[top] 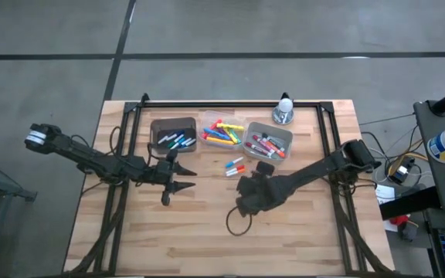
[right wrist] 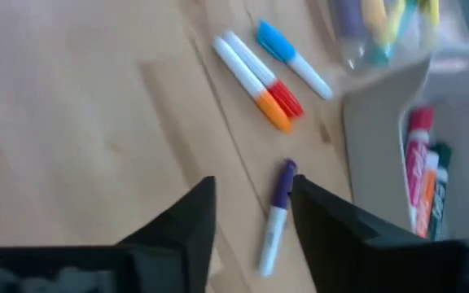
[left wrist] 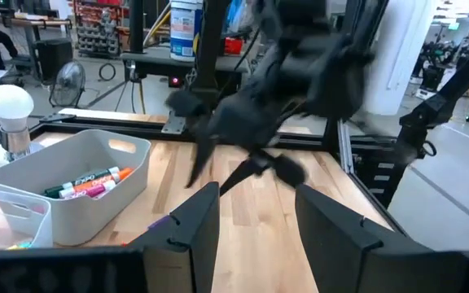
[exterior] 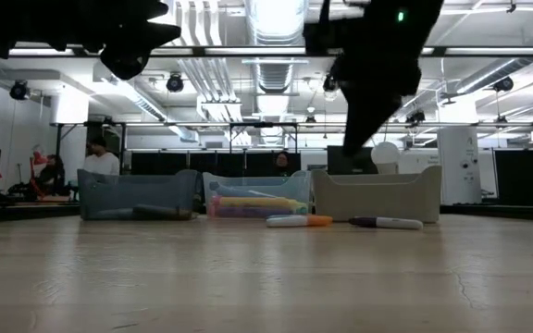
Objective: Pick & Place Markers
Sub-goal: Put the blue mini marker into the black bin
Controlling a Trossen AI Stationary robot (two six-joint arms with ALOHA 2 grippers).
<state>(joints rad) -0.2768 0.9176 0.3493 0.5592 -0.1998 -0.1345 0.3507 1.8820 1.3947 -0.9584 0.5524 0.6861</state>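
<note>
Several loose markers lie flat on the wooden table in front of the bins: a purple-capped white one [right wrist: 277,213], an orange-capped [right wrist: 259,95], a red-capped [right wrist: 269,78] and a blue-capped one [right wrist: 290,50]. My right gripper [right wrist: 253,213] hangs open above the table, slanting down, its fingers either side of the purple-capped marker without touching it; the high view shows it [top: 258,173] beside the loose markers [top: 234,166]. My left gripper [top: 178,180] waits open, level above the table left of centre, holding nothing [left wrist: 255,220].
Three bins stand in a row at the far centre: a dark one [top: 161,125], a clear one [top: 207,119] with yellow and orange markers, a grey one [top: 284,133] with more markers. A bulb on a stand [top: 284,108] is behind them. A cable loop [top: 236,222] lies near my right arm.
</note>
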